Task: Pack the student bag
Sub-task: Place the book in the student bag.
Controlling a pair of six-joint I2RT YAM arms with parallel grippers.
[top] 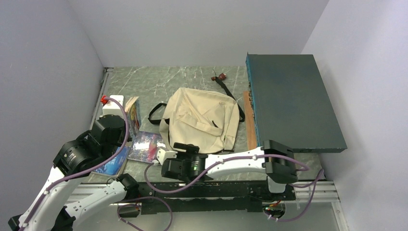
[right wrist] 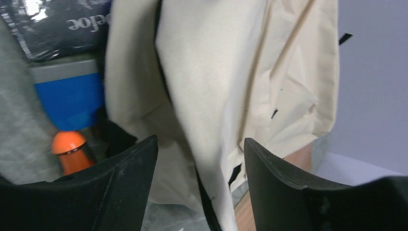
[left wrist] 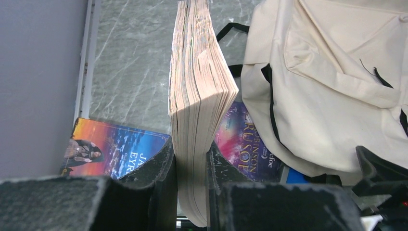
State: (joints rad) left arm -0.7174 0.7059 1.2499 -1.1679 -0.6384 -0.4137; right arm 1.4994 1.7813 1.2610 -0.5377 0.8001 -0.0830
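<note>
Overhead, the student bag (top: 199, 120) lies flat at mid-table, with loose books on its left and a dark teal box (top: 293, 101) on its right. I see the left gripper (top: 126, 119) carrying a book (top: 133, 111) on edge beside the bag, probably so it can enter a narrow opening. The right gripper (top: 166, 155) sits at the bag's near left corner.

Left wrist: the jaws stand narrow, clamped on the book's page block. The bag lies just to their right, not touching them.

Right wrist: the jaws stand wide apart, straddling a raised fold of the bag's cream fabric. Neither finger visibly presses it. I judge this placement is meant to pinch the fold and lift the bag's mouth.
</note>
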